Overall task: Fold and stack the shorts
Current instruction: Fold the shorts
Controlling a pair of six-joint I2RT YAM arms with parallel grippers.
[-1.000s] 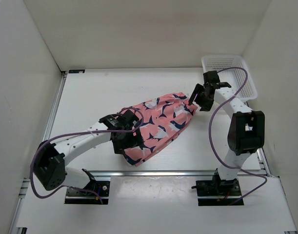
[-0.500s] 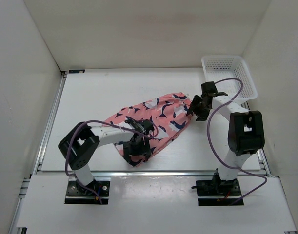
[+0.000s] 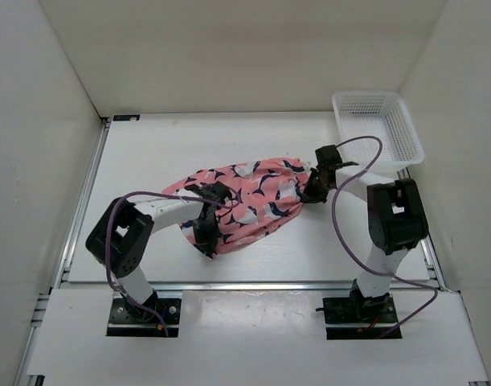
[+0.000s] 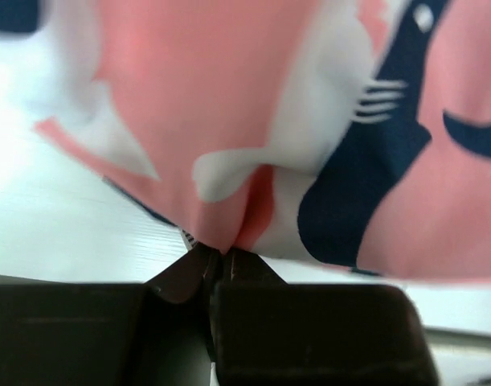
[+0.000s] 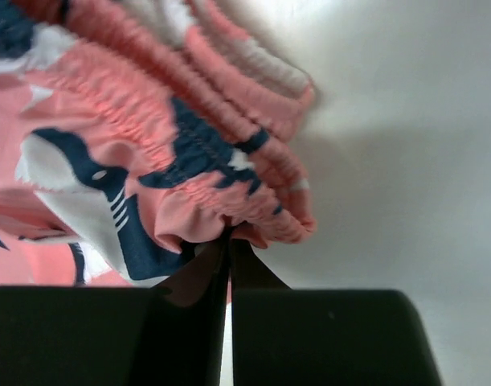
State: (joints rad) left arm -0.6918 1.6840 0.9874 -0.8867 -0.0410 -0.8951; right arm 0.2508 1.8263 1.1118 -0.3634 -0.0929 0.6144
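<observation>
The salmon-pink shorts (image 3: pixel 245 197) with navy and white shapes lie bunched across the middle of the table. My left gripper (image 3: pixel 206 240) is at their lower left end, shut on a pinch of the fabric (image 4: pixel 229 209); its jaws meet under a fold of cloth (image 4: pixel 221 256). At the right end, my right gripper (image 3: pixel 312 191) is shut on the gathered elastic waistband (image 5: pixel 197 153), with the ruffled edge pinched right at its closed tips (image 5: pixel 229 241).
A white mesh basket (image 3: pixel 378 129) stands at the back right corner, close behind the right arm. White walls enclose the table on three sides. A metal rail (image 3: pixel 253 283) runs along the near edge.
Both grippers have closed on the shorts, the left at the lower left end, the right at the waistband. The left arm came down and the shorts bunched shorter.
</observation>
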